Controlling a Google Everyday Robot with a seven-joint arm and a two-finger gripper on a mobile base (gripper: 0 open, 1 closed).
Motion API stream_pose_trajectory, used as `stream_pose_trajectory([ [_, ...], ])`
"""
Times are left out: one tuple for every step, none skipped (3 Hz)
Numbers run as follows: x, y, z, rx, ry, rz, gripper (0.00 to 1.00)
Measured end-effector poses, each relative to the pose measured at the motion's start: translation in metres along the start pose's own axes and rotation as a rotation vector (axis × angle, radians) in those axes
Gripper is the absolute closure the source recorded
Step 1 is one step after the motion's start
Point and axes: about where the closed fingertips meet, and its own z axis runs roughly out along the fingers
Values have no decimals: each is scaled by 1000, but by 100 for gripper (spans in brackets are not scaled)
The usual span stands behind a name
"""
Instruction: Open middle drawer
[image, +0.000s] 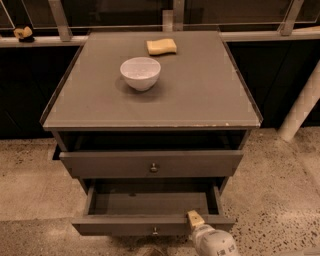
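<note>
The grey cabinet (150, 100) shows two drawers. The upper, taller-fronted drawer (150, 163) with a round knob (154, 168) stands slightly out. Below it the middle drawer (150, 225), with a slim flat front and a small knob (155, 231), is pulled well out, and its inside (150, 202) looks empty. My gripper (195, 219) reaches up from the bottom edge of the view. Its tan tip rests on the top rim of the middle drawer's front, right of the knob. The lowest drawer is out of view.
A white bowl (140, 73) and a yellow sponge (161, 46) sit on the cabinet top. A white post (300, 107) stands at the right. Speckled floor (280, 190) surrounds the cabinet. A railing (60, 20) runs behind.
</note>
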Motion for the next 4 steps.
stream_pose_trajectory([
  [0,0,0,0,0,0,100],
  [0,-1,-2,0,0,0,100],
  [-1,15,-5,-1,0,8,100],
  [-1,13,-9,-1,0,8,100],
])
